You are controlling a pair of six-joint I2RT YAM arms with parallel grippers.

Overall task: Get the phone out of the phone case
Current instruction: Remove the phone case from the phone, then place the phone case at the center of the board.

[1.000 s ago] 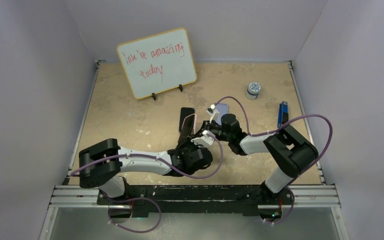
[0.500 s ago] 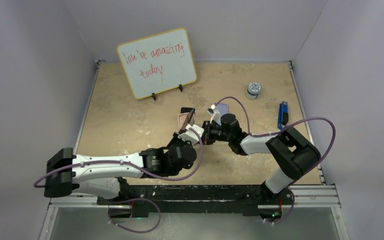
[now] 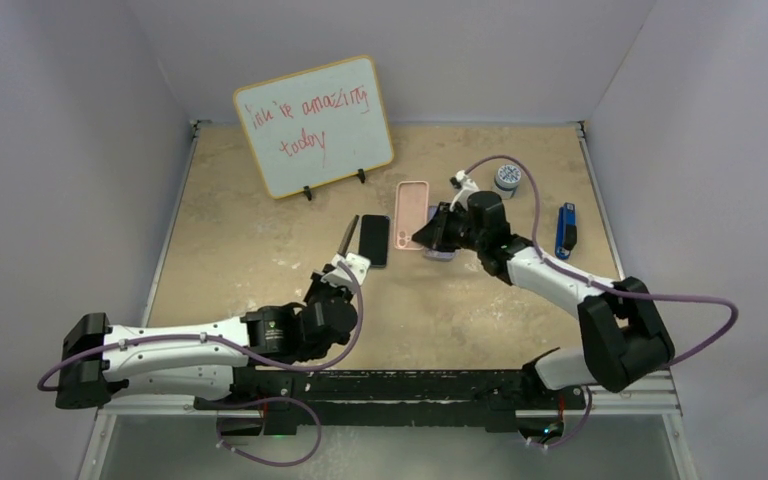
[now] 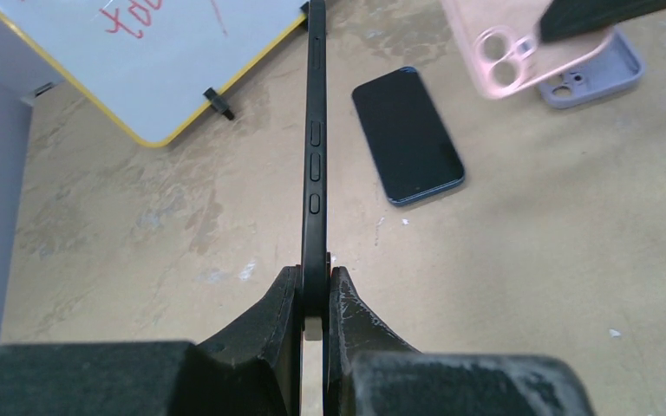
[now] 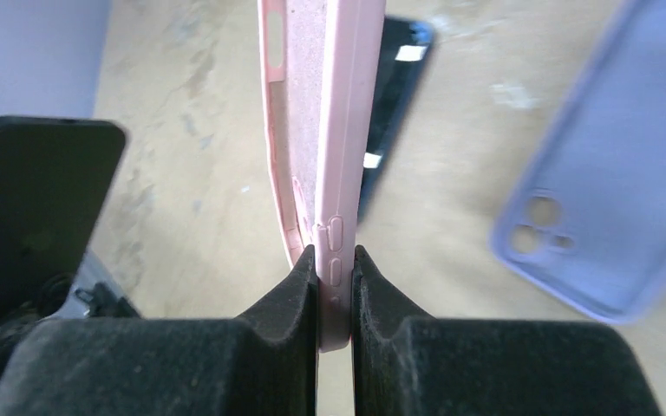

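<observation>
Two grippers each hold one half of the separated pair, shown in a top view and two wrist views. The left gripper [image 3: 345, 262] is clenched on the near end of the phone [image 3: 348, 236]. The phone is a thin black slab held on edge. Its side buttons face the left wrist camera and its free end points to 12 o'clock over the table [image 3: 260, 260]. It is bare and fully out of the pink case [image 3: 412, 205], which sits at 2 o'clock from it; the two do not touch. The right gripper [image 3: 428, 232] is clamped on the near end of the case. In the right wrist view the case is seen on edge, with its button bumps just above the fingertips and its hollow side empty. Its camera cut-out shows in the left wrist view. A second phone [image 3: 374, 240] lies flat on the table, dark face up, between the held phone and the case and just beside the held phone at its 3 o'clock. A lilac case [image 4: 603, 74] lies flat at 5 o'clock from the pink case, partly hidden by the right gripper in the top view. Whether the two cases touch cannot be told. A whiteboard [image 3: 315, 125] with red handwriting stands at 11 o'clock of the table. A tin [image 3: 506, 180] stands at 1 o'clock. A blue object [image 3: 564, 228] lies at 3 o'clock, near the right edge.
</observation>
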